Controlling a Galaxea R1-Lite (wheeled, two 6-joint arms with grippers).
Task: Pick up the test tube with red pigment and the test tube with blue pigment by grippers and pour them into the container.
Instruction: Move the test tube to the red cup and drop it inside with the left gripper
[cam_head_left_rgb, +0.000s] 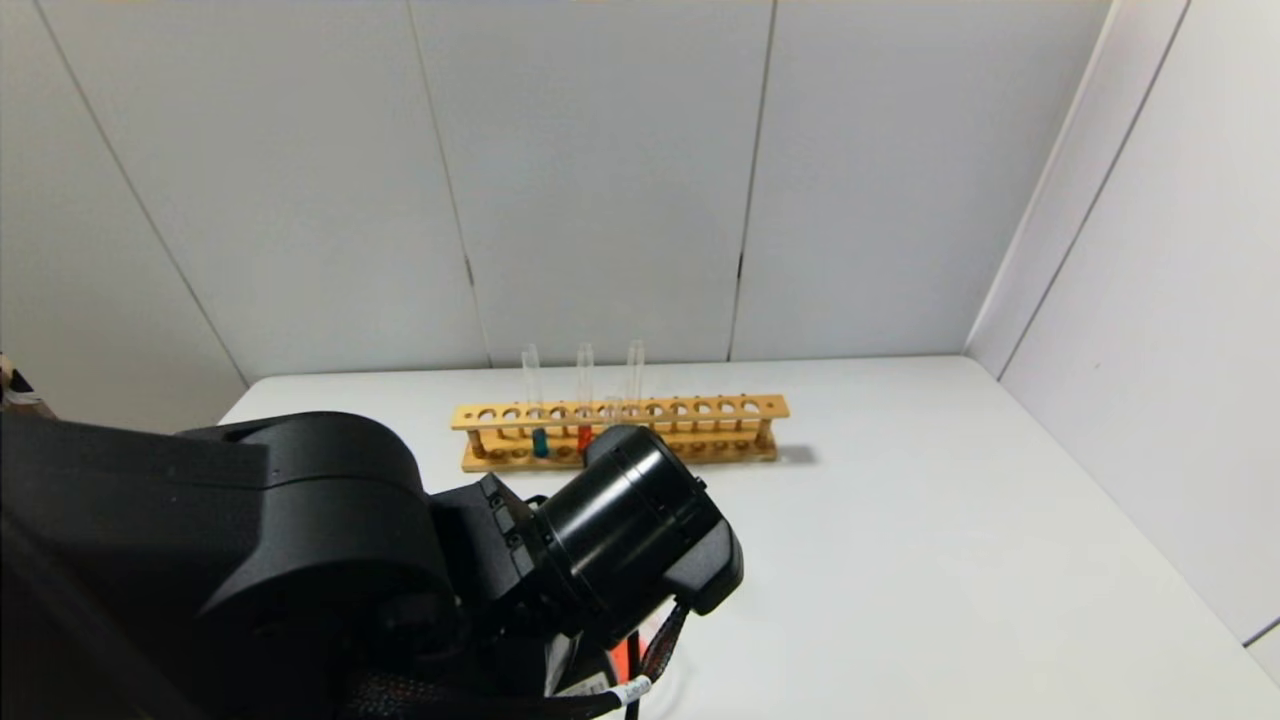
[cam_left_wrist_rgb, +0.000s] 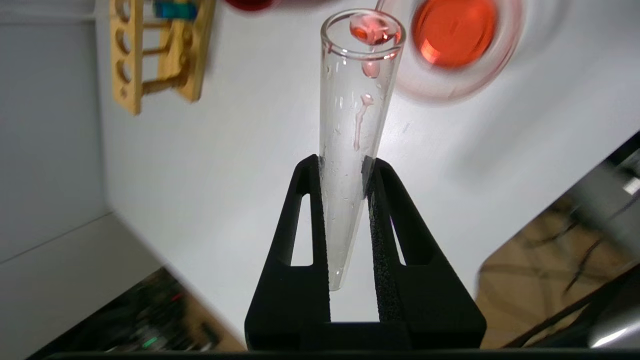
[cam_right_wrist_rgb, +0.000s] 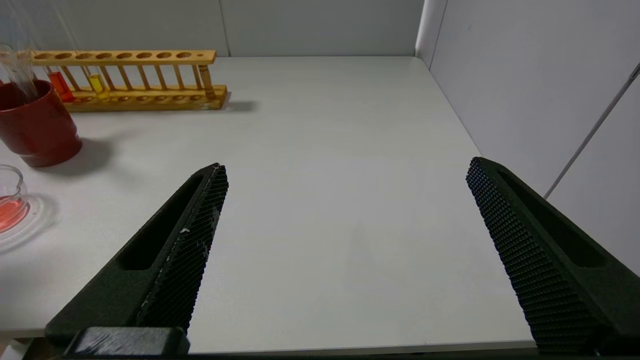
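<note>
One test tube with red pigment is clamped in my left gripper, three tubes stand racked, and my right gripper is spread wide.

no legible text, labels or numbers on anything

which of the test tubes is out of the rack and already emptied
The test tube with red pigment, clamped in the left gripper, holding only red droplets; the others stand in the wooden rack.
</note>
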